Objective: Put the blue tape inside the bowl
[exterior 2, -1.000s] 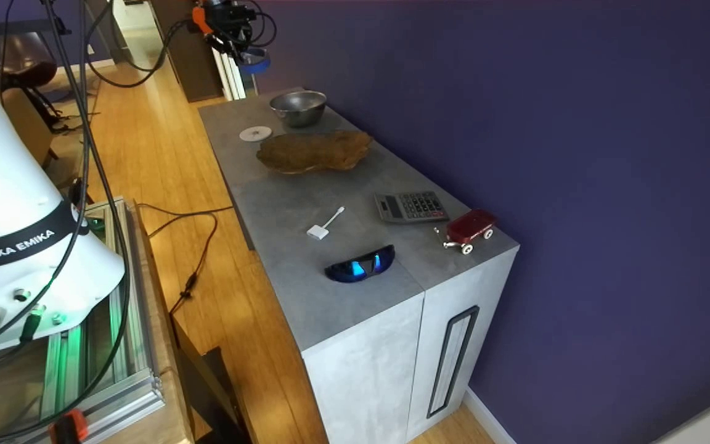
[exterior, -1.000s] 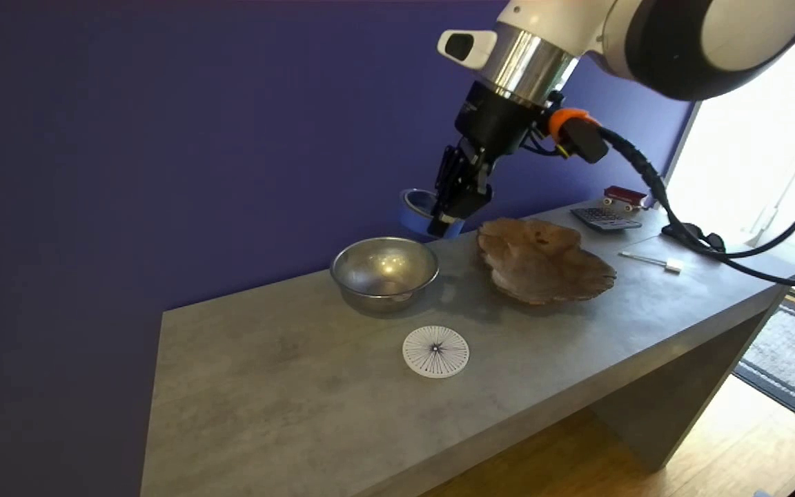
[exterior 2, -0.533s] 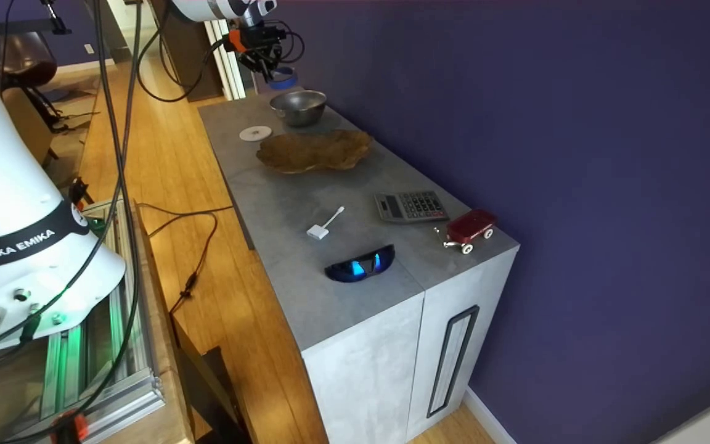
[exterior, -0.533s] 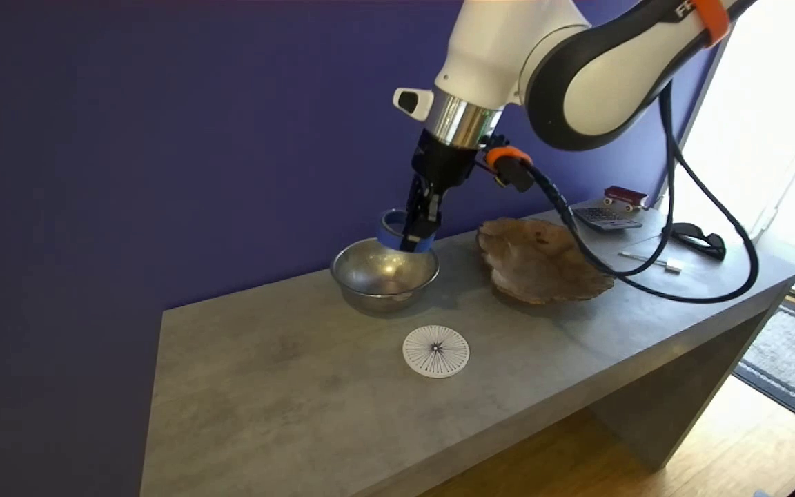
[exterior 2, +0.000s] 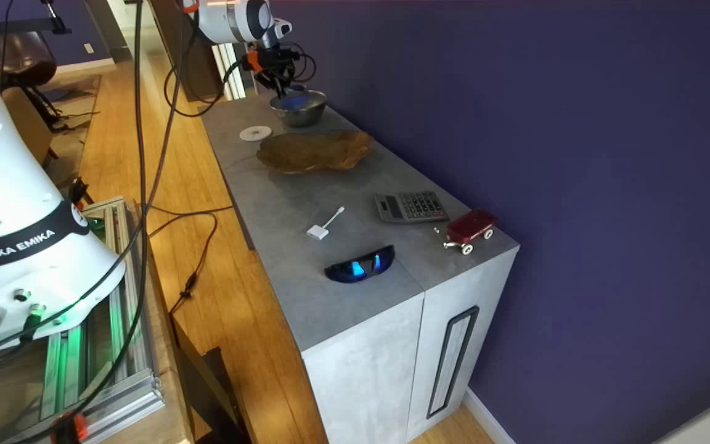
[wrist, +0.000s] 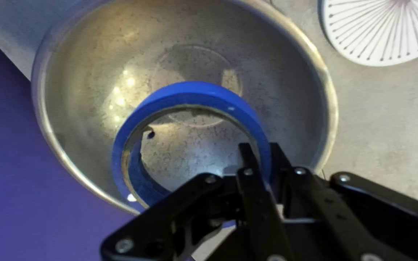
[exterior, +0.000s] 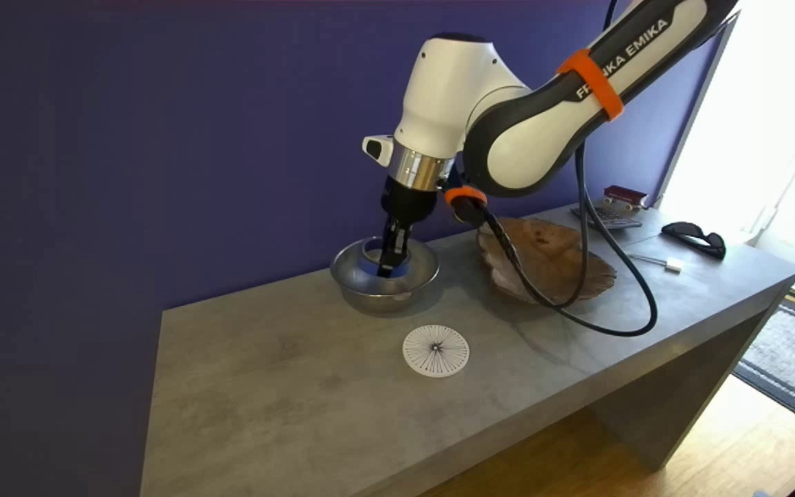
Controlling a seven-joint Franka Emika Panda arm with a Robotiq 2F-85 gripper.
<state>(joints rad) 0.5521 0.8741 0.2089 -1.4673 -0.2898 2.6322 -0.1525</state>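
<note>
I have the blue tape (wrist: 194, 90) at the mouth of the bowl (wrist: 85, 90), one edge overlapping the rim on the side of the purple wall (wrist: 24, 203) in the wrist view; whether it touches metal I can't tell. My gripper (wrist: 261, 146) has its jaws pinched on one side of the ring, one finger in the hole, one outside. I'd centre it, ease down until it rests, then part the jaws slightly and lift straight up, so the inner finger doesn't drag it.

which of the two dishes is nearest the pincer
The silver metal bowl: the pincer holds the blue tape at its opening. The brown, irregular-rimmed dish sits farther off.
</note>
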